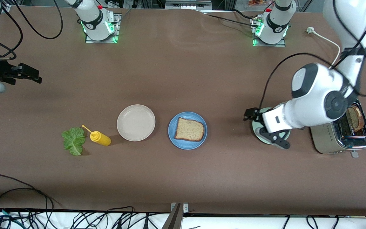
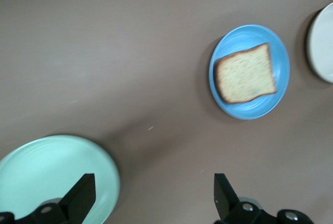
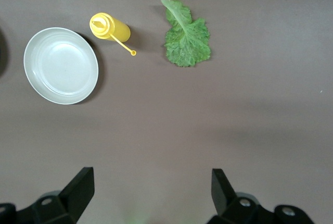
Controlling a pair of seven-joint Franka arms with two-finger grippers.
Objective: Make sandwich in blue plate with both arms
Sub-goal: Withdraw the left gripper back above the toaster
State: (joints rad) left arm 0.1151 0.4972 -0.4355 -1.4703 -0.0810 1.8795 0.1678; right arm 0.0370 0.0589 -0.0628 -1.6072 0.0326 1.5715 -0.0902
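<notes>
- Front view: lying flat on the blue plate (image 1: 187, 130), mid-worktop, one bread slice (image 1: 189, 129); resting near the right arm's end, beside a yellow mustard bottle (image 1: 99, 137) and a beige-white plate (image 1: 136, 122), the lettuce leaf (image 1: 74, 141); standing upright in the toaster (image 1: 342, 135) at the left arm's end, a second slice (image 1: 354, 118).
- Hovering over the mint-green plate (image 1: 257, 132), between blue plate and toaster, the left hand (image 1: 267, 127); waiting high over the worktop's edge at the right arm's end, the right hand (image 1: 27, 73).
- Left wrist view: spreading wide with nothing between them, the left hand's fingers (image 2: 80, 197); showing past them, the mint-green plate (image 2: 52, 174) and the blue plate (image 2: 250, 71) with its slice (image 2: 245, 74).
- Right wrist view: gaping just as wide and gripping nothing, the right hand's fingers (image 3: 78, 190); lying well apart from them, the lettuce (image 3: 186, 35), the bottle (image 3: 110, 27) and the beige-white plate (image 3: 61, 65).
- Judging the step: first slice apparently placed, lettuce layer pending.
- Calling next, probably, for lowering the right hand onto the leaf, pinching its edge, then carrying it onto the slice.
</notes>
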